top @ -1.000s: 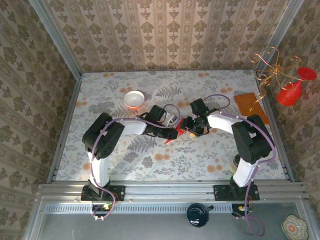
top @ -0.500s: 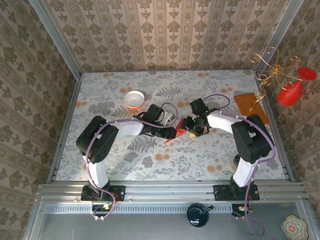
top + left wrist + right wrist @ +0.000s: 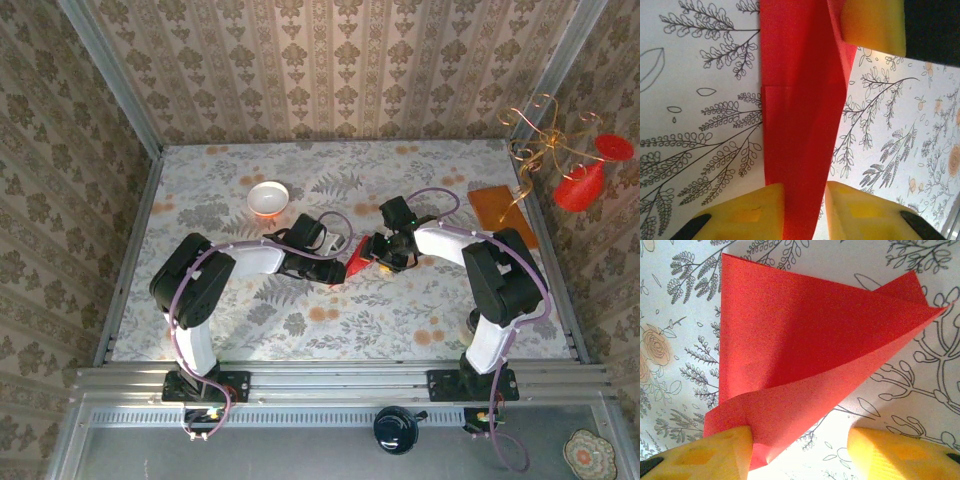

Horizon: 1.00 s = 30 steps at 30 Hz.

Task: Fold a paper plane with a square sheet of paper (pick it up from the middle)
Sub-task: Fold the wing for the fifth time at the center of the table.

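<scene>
The square sheet of paper, bright red, is folded into a narrow pointed shape at mid-table between both grippers. In the left wrist view the red strip runs between my left gripper; its left finger touches the paper, and a sliver of table shows beside the right finger. My right gripper stands partly open; its left finger rests against a curled fold of the paper, the other finger well apart. A right-gripper finger shows beyond the paper. From above, the left gripper and right gripper face each other.
A small white bowl sits at the back left. An orange-brown board lies at the right edge, next to a gold wire stand with red ornaments. Metal rails border the flowered tablecloth.
The left arm's elbow has swung left and its gripper has shifted slightly at the paper. More red paper now shows between the grippers. The right arm has stayed put.
</scene>
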Motion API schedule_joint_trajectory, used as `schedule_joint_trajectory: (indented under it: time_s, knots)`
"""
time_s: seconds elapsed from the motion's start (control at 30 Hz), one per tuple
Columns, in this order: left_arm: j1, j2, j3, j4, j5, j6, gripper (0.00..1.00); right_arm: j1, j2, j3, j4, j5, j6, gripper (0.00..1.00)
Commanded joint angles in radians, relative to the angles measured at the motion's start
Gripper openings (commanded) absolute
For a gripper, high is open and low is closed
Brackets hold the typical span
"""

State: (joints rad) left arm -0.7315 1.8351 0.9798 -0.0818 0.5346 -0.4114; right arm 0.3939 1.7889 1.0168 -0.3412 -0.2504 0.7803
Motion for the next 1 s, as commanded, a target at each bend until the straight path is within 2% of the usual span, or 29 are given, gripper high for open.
schedule_joint_trajectory:
  time_s: [0.0, 0.97]
  knots:
    - [0.006, -0.024, -0.004, -0.02, -0.009, 0.013, 0.27, 0.011, 0.088, -0.02, 0.016, 0.057, -0.024, 0.58]
    - [0.009, 0.026, -0.053, -0.008, -0.031, -0.015, 0.17, 0.026, 0.154, 0.025, -0.03, 0.091, -0.054, 0.62]
